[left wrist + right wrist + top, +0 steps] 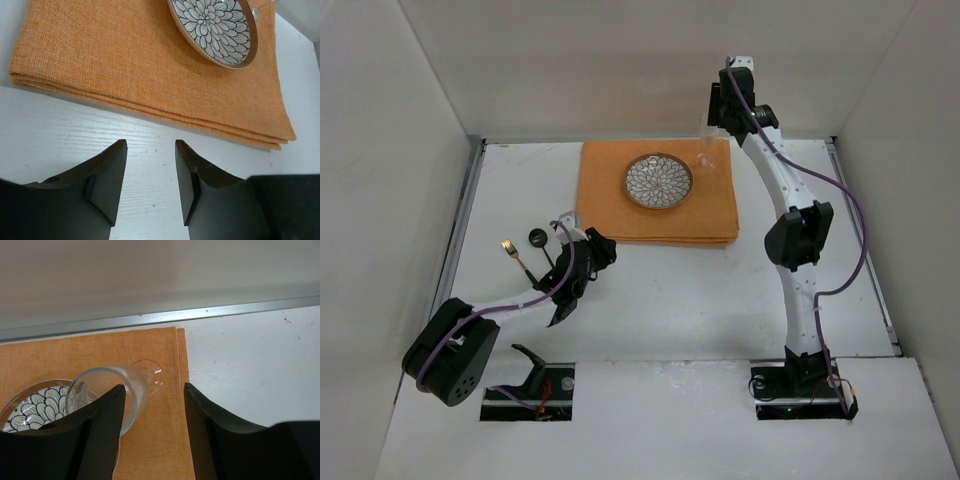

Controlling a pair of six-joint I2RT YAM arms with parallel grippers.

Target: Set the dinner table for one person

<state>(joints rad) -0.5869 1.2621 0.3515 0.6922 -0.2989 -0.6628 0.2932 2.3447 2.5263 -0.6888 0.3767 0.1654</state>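
Right hand [154, 388]: fingers spread, pinching nothing; cloth, bare surface and part of the glass show through the gap.
Glass [100, 386]: clear and stemmed, just beside this hand's left finger, which hides part of the rim. Its foot rests on the mat's far corner. Whether rim and finger touch, I cannot tell.
Risk, tipping: the glass looks top-heavy on a small foot. If the hand pulls away sideways or swings left, that finger would likely clip the rim and knock the glass over.
Risk, collision: a toppled glass would probably land on the plate [30, 412], which sits close on its far side from the hand.
Placemat [75, 350]: orange cloth under the hand, its right edge running below the gap between the fingers.
Table [250, 365]: white, starting just past that edge on the hand's right and reaching ahead to the metal rail [200, 316]; it carries mat, plate and glass.
Left hand [150, 143]: fingers spread and empty, low over bare table, with the mat's near edge just ahead.
Fork [513, 256]: gold, lying on the table near the left hand's left side, not yet placed.
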